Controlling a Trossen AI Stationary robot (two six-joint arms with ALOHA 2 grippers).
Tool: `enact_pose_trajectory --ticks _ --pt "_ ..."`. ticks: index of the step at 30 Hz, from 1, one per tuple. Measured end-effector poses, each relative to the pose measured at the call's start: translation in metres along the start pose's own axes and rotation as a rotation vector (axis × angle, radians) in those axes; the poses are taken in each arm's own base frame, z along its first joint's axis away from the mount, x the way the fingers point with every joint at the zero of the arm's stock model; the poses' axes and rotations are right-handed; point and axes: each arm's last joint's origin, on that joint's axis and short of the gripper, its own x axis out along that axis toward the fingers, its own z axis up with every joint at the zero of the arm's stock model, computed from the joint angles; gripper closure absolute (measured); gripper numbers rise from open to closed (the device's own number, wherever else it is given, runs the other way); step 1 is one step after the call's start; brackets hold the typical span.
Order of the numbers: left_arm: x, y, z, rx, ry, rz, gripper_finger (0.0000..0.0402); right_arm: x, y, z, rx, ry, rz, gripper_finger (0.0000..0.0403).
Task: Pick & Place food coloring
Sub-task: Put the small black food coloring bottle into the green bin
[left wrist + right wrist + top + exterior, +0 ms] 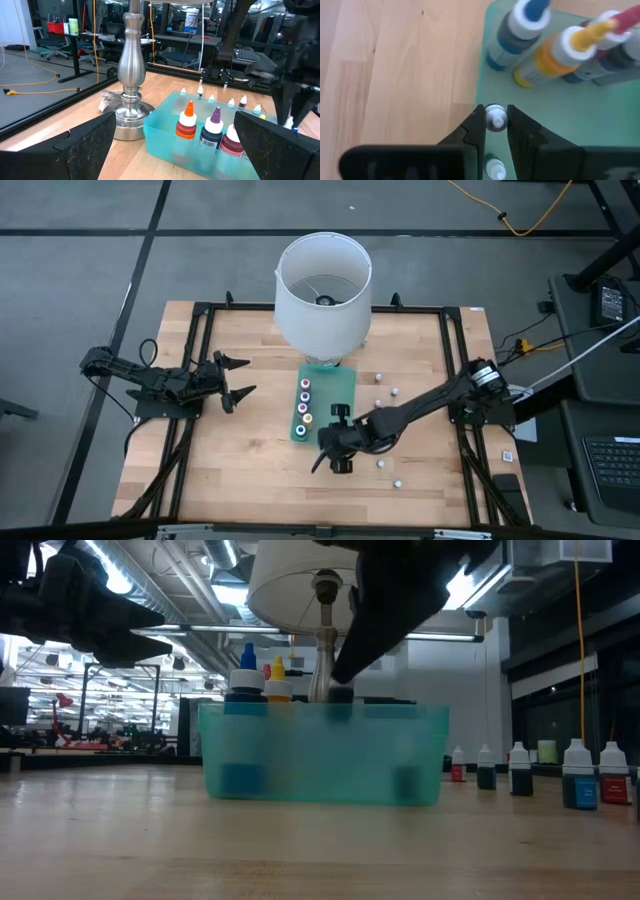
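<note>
Clamped in the right gripper (496, 120) over the teal tray's (340, 385) near right corner – a white-capped food-coloring bottle (495, 116), held upright to join the row (304, 405) inside – while, parked far left, waits the left gripper (238, 377), fingers spread and empty.

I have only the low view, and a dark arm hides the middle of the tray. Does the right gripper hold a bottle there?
Observer: Yes. The right wrist view shows the right gripper shut on a white-capped bottle at the edge of the green tray.
Operator: How many bottles already stand in the tray?
Observer: In the high view, a row of bottles, five as far as I can count, stands along the side nearer the left arm.
Operator: And the left arm?
Observer: The left gripper is open and waits beside the tray, apart from it.
</note>
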Motion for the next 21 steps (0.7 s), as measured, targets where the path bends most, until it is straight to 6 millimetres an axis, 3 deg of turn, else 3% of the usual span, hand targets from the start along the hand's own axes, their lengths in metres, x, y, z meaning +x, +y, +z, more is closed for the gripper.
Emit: enact_pose_trajectory --ticks 7,21 --pt "0.000 0.000 0.000 0.000 0.000 0.000 0.0002 0.015 0.006 -0.001 -0.047 -0.019 0.005 0.0336" --pt "0.000 0.000 0.000 0.000 0.000 0.000 0.0002 0.026 -0.007 -0.004 -0.039 -0.019 0.011 0.0336"
